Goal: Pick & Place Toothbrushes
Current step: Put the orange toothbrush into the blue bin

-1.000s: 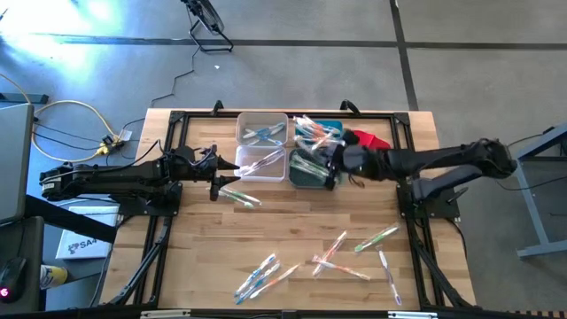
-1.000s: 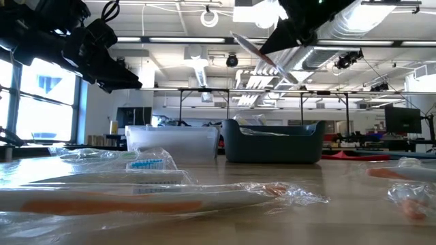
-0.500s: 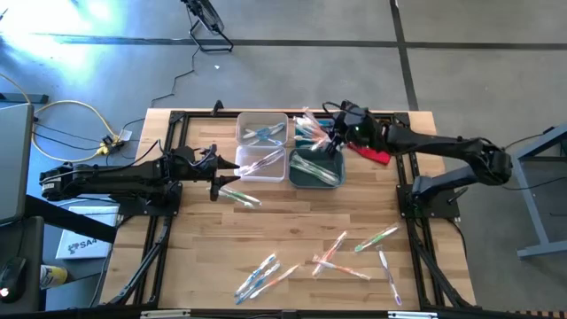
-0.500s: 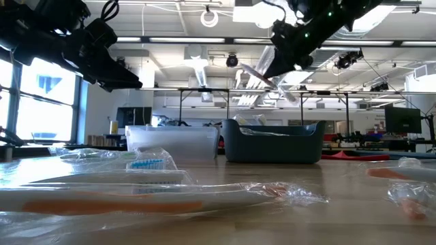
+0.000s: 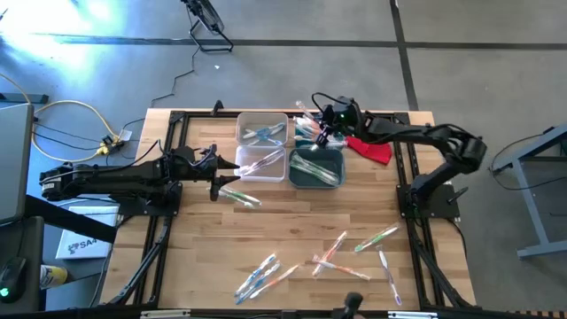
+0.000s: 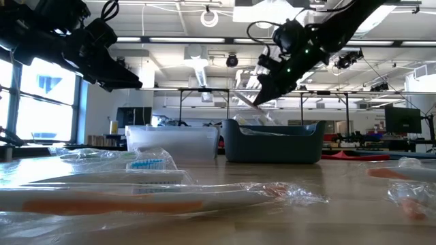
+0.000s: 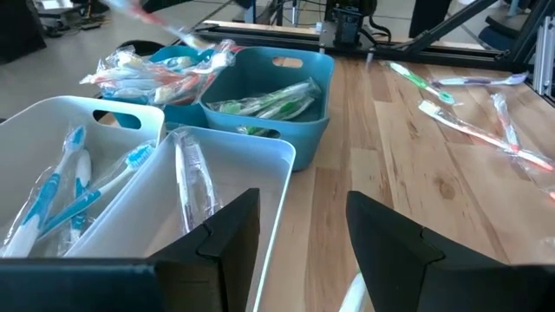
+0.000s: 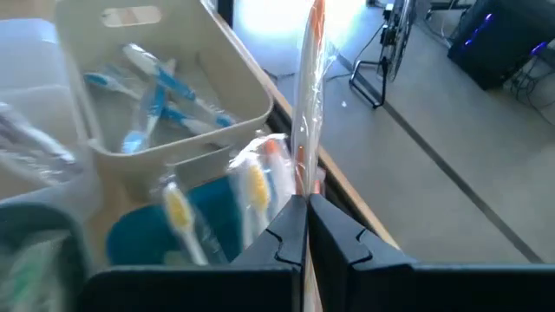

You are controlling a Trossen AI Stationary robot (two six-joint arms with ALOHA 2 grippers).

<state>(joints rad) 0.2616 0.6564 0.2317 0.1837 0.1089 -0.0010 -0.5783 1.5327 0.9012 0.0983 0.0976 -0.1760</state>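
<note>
Your table (image 5: 292, 221) carries four bins at its far side, and both arms reach in toward them. The white bins (image 5: 262, 146) lie just ahead of your left gripper (image 7: 299, 238), which hovers with its fingers parted and nothing between them; one white bin holds blue-accented toothbrushes (image 7: 61, 186), the other a clear wrapped one. Beyond them sit the teal bin (image 7: 269, 104) with green-accented brushes and a blue bin (image 8: 143, 238) heaped with orange and yellow ones. Your right gripper (image 8: 307, 227) hangs above that blue bin, its fingers pressed together on a wrapped orange-accented toothbrush (image 8: 308, 95) that sticks out ahead of them. A red cloth (image 5: 370, 149) lies just beside that gripper's arm. Loose toothbrushes (image 5: 332, 252) are scattered on the near part of the table, well apart from both grippers, and one more (image 5: 239, 197) lies close under your left gripper.
</note>
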